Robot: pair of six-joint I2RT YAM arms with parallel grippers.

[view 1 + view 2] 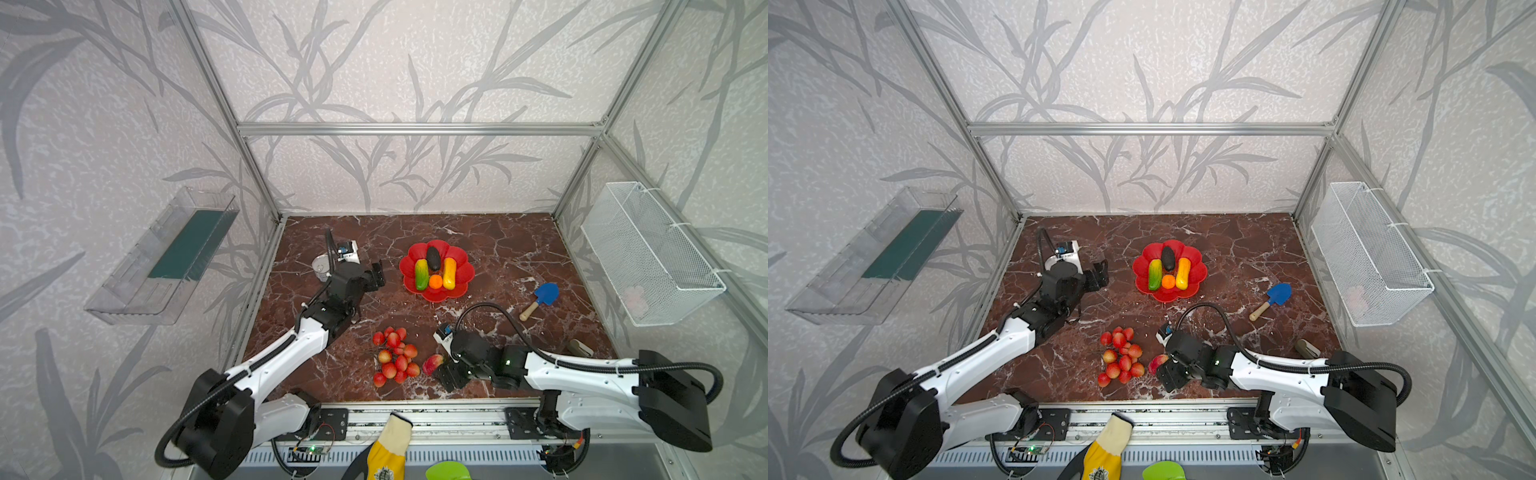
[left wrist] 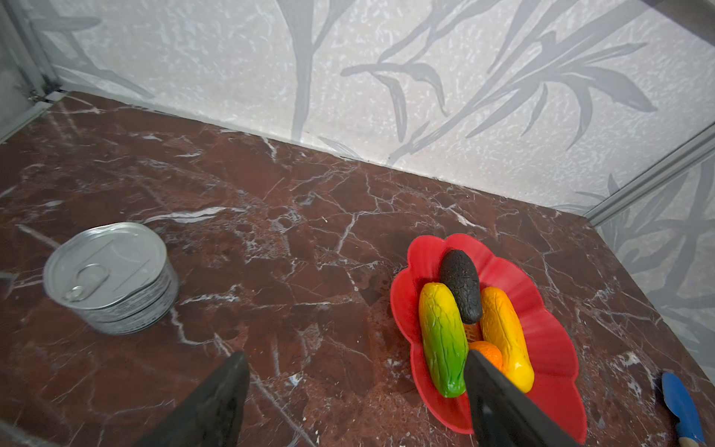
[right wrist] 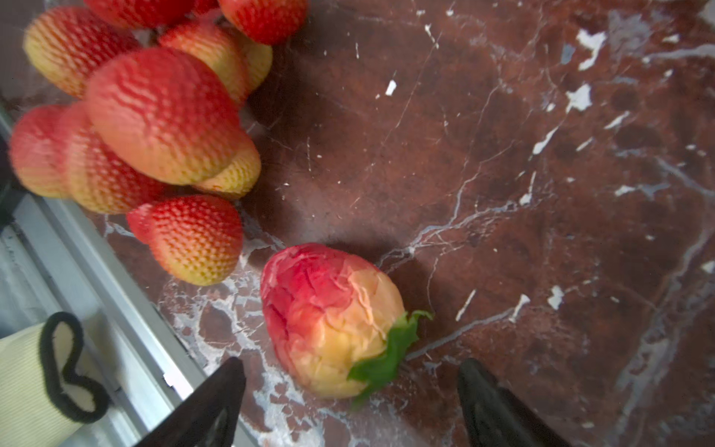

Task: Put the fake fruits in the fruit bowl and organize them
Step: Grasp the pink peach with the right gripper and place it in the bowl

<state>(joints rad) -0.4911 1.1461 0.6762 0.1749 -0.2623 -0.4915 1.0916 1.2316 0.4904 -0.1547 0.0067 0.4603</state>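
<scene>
On the left of the marble table (image 1: 498,249), a silver tin can (image 2: 112,278) is seen beside the left arm's wrist. The left gripper (image 1: 378,274) is held over bare table between the can and the fruit bowl (image 1: 465,270); its jaws are spread wide, and nothing is gripped between them. In the red bowl, near the table's middle, four fake fruits are laid. The yellow-green oblong (image 1: 421,274) and the yellow-orange oblong (image 1: 449,273) are set side by side, with the dark oval (image 1: 433,257) at their far ends and the orange ball (image 1: 435,281) tucked between their near ends. Nearer the front edge, well apart from the bowl, the berry cluster (image 1: 395,355) is spread on the table, and the red-yellow fruit (image 3: 332,317) is lying just beside it. The right gripper (image 1: 446,376) is brought close around the fruit's leafy end, jaws wide, with a gap left on each side. Farther right a blue toy shovel (image 1: 540,299) is found.
</scene>
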